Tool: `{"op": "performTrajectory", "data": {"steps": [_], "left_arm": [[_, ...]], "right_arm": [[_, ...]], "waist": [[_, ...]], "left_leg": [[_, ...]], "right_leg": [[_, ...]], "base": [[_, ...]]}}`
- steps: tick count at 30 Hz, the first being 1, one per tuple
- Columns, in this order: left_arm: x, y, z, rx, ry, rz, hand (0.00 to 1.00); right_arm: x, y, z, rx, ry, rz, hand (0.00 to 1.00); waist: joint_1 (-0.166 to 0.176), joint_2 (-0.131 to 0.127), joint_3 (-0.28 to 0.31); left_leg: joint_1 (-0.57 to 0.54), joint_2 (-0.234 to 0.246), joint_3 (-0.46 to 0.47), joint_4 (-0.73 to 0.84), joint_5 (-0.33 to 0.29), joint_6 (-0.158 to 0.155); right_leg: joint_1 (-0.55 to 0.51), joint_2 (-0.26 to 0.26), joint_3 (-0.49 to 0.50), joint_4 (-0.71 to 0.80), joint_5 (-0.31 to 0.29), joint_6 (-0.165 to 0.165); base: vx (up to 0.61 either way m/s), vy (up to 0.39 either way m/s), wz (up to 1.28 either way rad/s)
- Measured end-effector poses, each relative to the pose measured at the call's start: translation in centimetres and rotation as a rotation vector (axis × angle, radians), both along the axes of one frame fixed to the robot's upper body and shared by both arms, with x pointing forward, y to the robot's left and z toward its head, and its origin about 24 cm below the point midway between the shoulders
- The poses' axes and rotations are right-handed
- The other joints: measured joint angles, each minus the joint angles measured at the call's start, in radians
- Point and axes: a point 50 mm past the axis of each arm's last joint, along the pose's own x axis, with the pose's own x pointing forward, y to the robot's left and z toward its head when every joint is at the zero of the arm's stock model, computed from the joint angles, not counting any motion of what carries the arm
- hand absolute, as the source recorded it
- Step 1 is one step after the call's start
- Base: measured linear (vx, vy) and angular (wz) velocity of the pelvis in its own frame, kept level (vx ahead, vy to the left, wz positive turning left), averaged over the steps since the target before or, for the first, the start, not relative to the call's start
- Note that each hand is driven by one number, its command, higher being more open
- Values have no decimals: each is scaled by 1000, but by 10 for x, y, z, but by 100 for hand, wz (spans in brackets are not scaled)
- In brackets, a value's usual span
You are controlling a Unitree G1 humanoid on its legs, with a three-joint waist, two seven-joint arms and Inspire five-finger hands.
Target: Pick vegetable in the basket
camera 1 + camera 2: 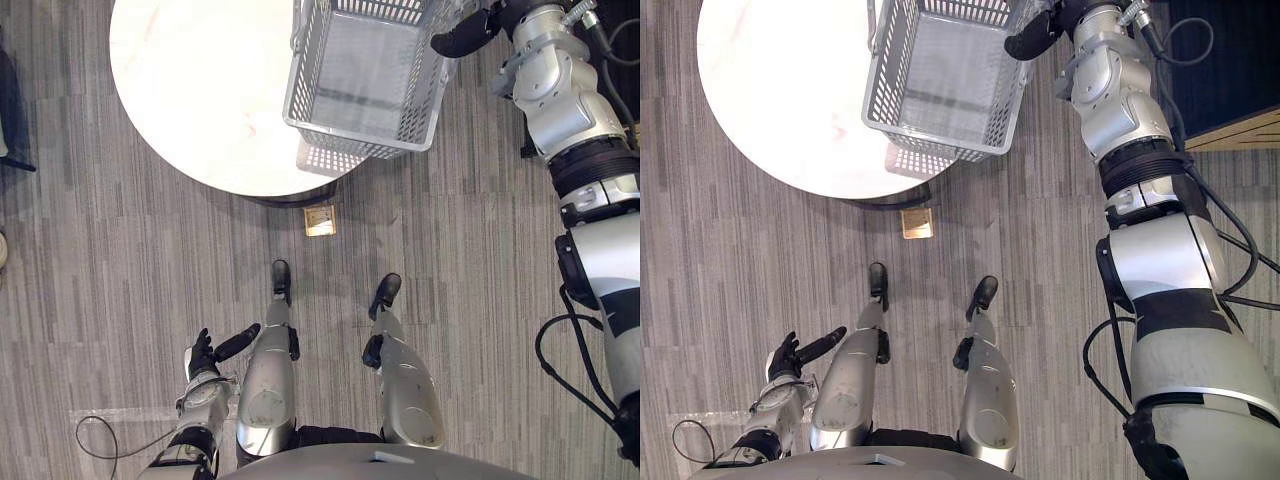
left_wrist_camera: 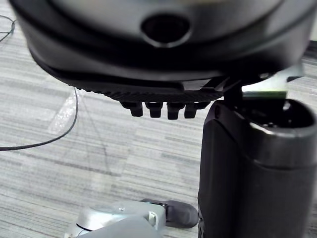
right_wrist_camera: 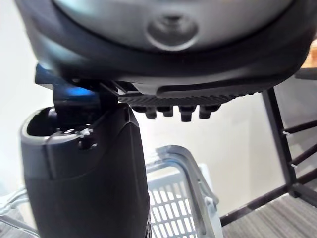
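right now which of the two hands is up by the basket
The right hand, raised at the grey basket's right rim on the round table. The left hand hangs low over the floor, far from it.

Inspector: The basket [image 1: 365, 75]?
Officer: Its far end is cut off by the top edge. Contents there cannot be told.
Inspector: The desk [image 1: 200, 90]?
Officer: Cut off by the same edge; its base [image 1: 285, 200] is mostly hidden beneath it.
Inspector: The right hand [image 1: 462, 38]?
Officer: At the basket's right rim. Open, holding nothing.
Inspector: The square floor plate [image 1: 320, 219]?
Officer: Too small to identify.
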Motion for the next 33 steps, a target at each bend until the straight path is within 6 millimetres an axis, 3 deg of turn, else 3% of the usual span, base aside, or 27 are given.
{"op": "performTrajectory", "data": {"steps": [14,33], "left_arm": [[12,0,4,21,-20,-27,100],[21,-1,9,22,-43,-42,100]], "right_arm": [[6,-6,-15,20,63,-37,0],[6,-6,-13,11,17,-61,0]], "waist": [[-1,-3,-2],[-1,-4,-2]], "left_leg": [[-33,4,-21,-1,21,0],[-62,18,-31,-1,30,-6]], "right_leg": [[-18,4,-18,0,0,1],[-41,16,-25,0,0,1]], "base": [[-43,-1,4],[-30,-4,1]]}}
